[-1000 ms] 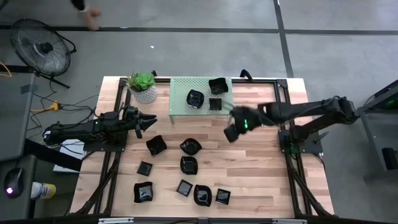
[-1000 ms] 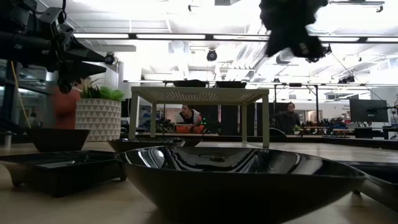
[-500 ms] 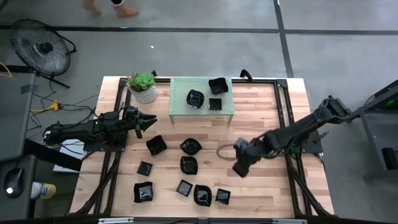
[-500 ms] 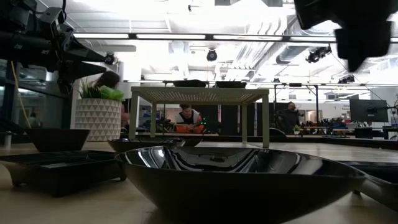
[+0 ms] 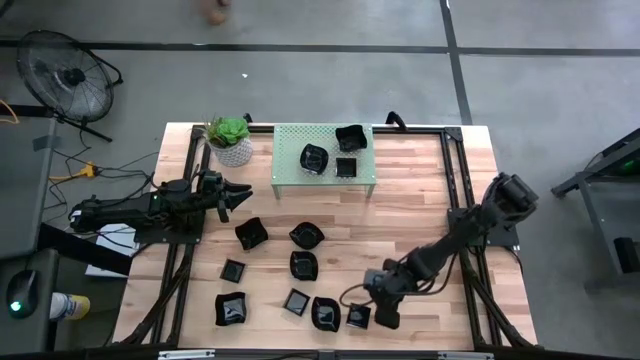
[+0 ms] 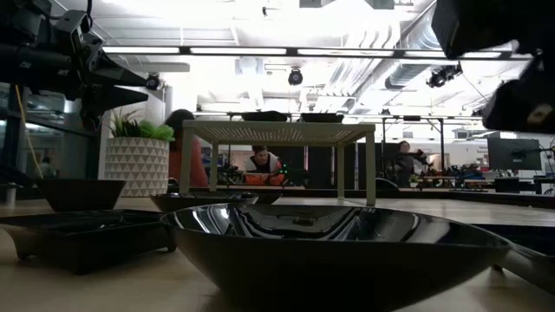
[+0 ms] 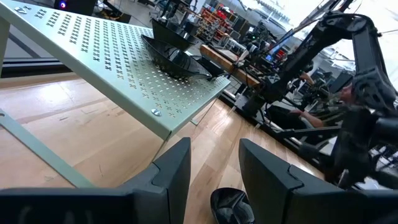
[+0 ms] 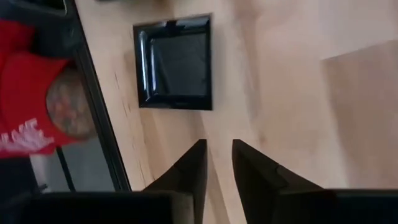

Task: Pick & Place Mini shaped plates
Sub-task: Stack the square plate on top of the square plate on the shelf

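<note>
Three mini shaped plates [image 5: 314,158] sit on the pale green perforated rack [image 5: 290,175] at the table's far middle. Several more black plates [image 5: 303,265] lie on the wood between the middle and the near edge. My right gripper [image 5: 382,316] hangs over the near edge, pointing steeply down. It is open and holds nothing, just right of a small square plate [image 5: 358,317]. In the right wrist view this plate [image 8: 177,62] lies flat ahead of the gripper [image 8: 218,163]. My left gripper [image 5: 240,190] waits level at the table's left, open and holding nothing [image 7: 214,168].
A white-potted green plant [image 5: 232,140] stands at the far left beside the rack. A fan [image 5: 65,80] sits on the floor beyond the table's left. A person in a red shirt [image 8: 37,118] shows past the near edge, and people sit behind the table [image 6: 260,165].
My right gripper has swung from beside the rack's right end across the table toward the near edge, sinking and tipping further downward. It now hangs beside the square plate at the near edge. No plate has moved.
</note>
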Controlling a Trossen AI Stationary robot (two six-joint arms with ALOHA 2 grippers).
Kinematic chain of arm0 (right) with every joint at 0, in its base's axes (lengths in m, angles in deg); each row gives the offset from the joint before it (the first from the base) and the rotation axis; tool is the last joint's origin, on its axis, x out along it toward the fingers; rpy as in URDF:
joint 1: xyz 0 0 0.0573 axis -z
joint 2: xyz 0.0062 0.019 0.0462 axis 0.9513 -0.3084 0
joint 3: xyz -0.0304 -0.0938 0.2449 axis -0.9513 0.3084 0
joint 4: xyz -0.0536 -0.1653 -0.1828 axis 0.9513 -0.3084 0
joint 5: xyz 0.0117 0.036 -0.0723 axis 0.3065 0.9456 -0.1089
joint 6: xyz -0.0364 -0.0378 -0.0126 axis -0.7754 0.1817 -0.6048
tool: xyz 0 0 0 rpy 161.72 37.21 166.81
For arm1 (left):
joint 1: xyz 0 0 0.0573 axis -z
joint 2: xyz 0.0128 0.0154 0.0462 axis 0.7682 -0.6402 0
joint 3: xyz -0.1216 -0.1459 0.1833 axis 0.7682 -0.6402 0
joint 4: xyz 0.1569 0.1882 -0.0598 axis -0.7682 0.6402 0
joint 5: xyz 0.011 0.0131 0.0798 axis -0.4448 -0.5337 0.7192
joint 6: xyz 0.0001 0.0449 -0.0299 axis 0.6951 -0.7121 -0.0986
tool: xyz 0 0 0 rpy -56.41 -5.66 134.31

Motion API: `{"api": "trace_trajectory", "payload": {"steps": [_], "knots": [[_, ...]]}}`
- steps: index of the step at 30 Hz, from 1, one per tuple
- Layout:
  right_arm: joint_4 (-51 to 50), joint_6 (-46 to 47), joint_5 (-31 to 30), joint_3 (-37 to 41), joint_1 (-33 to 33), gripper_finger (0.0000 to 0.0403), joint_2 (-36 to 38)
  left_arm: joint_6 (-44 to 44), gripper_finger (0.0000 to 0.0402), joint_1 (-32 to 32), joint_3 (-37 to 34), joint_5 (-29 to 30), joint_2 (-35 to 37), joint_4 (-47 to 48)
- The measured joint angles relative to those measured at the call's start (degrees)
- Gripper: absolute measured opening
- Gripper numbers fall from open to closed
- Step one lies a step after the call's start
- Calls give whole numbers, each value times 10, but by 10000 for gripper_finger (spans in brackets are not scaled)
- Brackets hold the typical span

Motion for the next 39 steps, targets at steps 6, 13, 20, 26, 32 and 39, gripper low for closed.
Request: {"api": "trace_trajectory", "payload": {"steps": [6, 13, 20, 26, 32, 39], "knots": [[30, -6, 24, 0, 1, 98, -28, 0, 134, 0, 0, 0, 0, 0], [36, -46, 1, 0, 3, 115, -29, 0, 134, 0, 0, 0, 0, 0], [15, -123, -14, -52, 14, 115, -67, 0, 134, 0, 0, 0, 0, 0], [-17, -126, -31, -77, 18, 115, -88, 0, 133, 0, 0, 0, 0, 0], [-2, -125, -28, -77, 20, 115, -108, 0, 133, 0, 0, 0, 0, 0], [-4, -129, -32, -77, 21, 115, -112, 0, 134, 0, 0, 0, 0, 0]]}}
